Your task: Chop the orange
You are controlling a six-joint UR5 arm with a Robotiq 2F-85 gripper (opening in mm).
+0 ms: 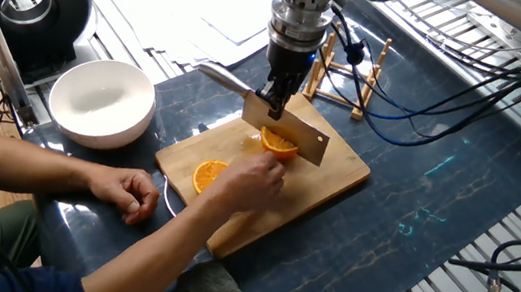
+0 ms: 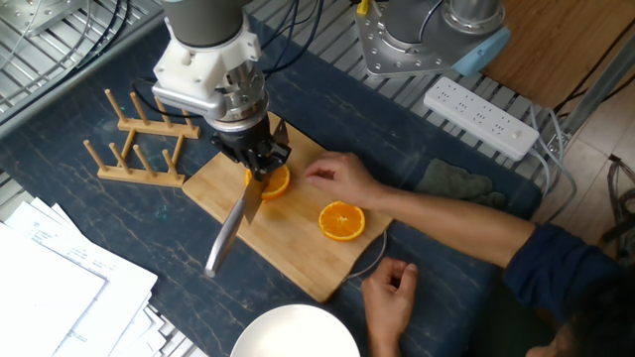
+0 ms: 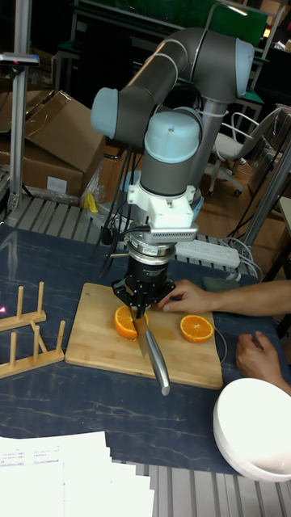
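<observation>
My gripper [image 1: 274,99] [image 2: 260,159] [image 3: 142,305] is shut on a cleaver [image 1: 292,136] [image 2: 238,220] [image 3: 153,353], its blade upright over a bamboo cutting board [image 1: 332,176] [image 2: 298,258] [image 3: 97,339]. An orange half [image 1: 279,146] [image 2: 276,182] [image 3: 124,323] sits right under the blade, the edge sunk into it. A person's hand [image 1: 254,178] [image 2: 337,178] [image 3: 182,297] is beside that half, not touching it. A second orange half [image 1: 207,173] [image 2: 342,220] [image 3: 196,328] lies face up on the board, apart from the knife.
A white bowl [image 1: 102,102] [image 2: 293,335] [image 3: 255,428] stands off the board. The person's other hand [image 1: 128,192] [image 2: 389,290] rests beside it. A wooden peg rack [image 1: 350,75] [image 2: 139,149] [image 3: 24,339] stands near the board. Papers [image 2: 50,297], a grey cloth [image 2: 451,183] and a power strip [image 2: 481,117] lie around.
</observation>
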